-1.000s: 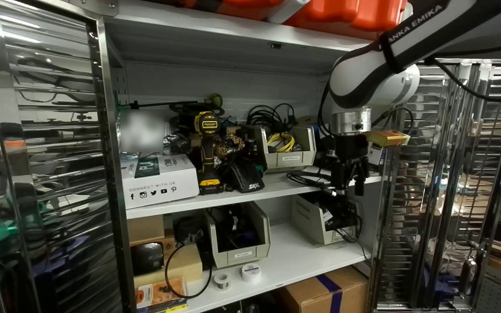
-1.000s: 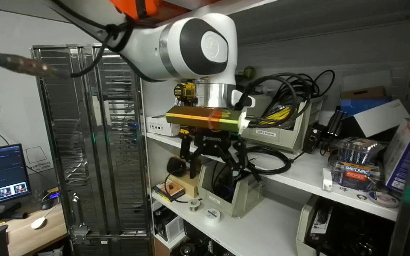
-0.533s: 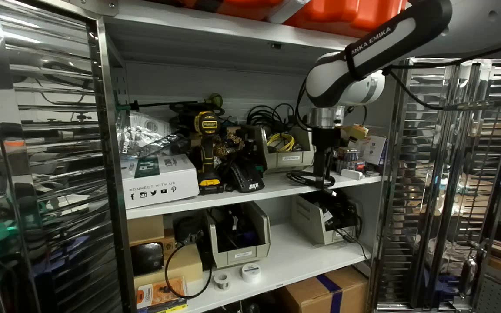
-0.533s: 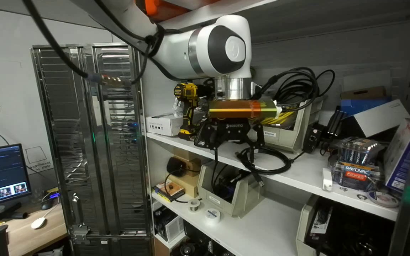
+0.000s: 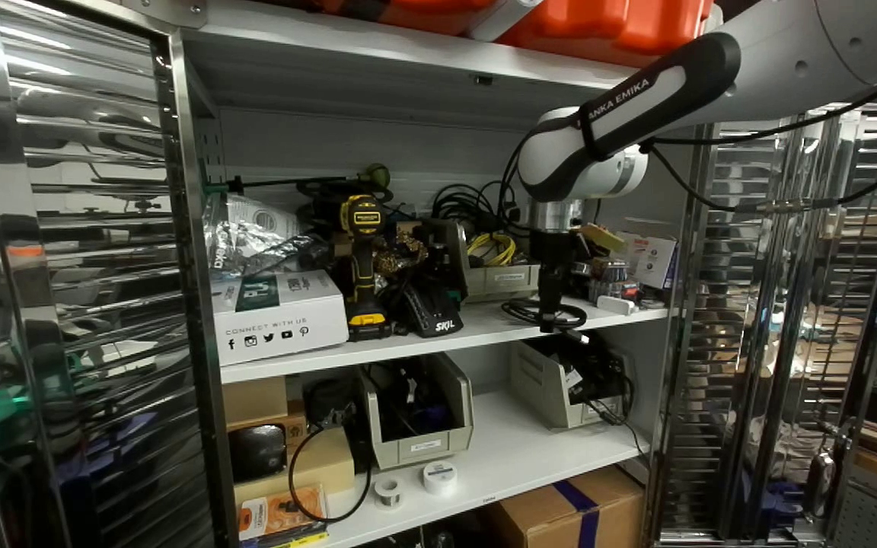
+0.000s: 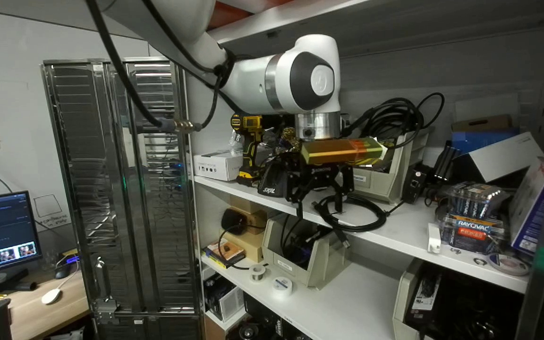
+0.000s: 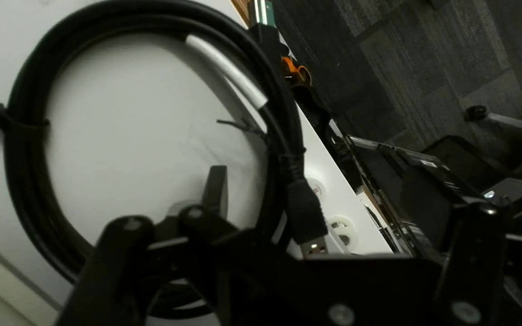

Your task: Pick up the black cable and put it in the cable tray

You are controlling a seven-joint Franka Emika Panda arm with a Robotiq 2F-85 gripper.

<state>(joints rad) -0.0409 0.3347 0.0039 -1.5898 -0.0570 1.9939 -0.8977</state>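
Observation:
The black cable (image 6: 377, 225) is a tied coil lying on the middle shelf near its front edge, in both exterior views (image 5: 516, 313). In the wrist view the coil (image 7: 23, 167) fills the left half, its USB plug pointing at the gripper. The cable tray (image 5: 501, 281) is a pale labelled bin behind it, with yellow and black cables; it also shows in an exterior view (image 6: 379, 185). My gripper (image 6: 319, 207) is open and empty, pointing down just above the coil's front part. In the wrist view (image 7: 322, 199) one finger is over the coil's inside, the other past the shelf edge.
A yellow-black drill (image 5: 363, 251), a black SKIL item (image 5: 431, 312) and a white carton (image 5: 286, 323) stand along the shelf. Battery packs (image 6: 475, 231) and a white box (image 6: 531, 203) are at the other end. Lower bins (image 5: 427, 447) sit under the shelf front edge (image 6: 395, 248).
The arm has swung into the cabinet and along the shelf, bringing the gripper over the coil. The jaws are starting to close. The cable and tray have not moved.

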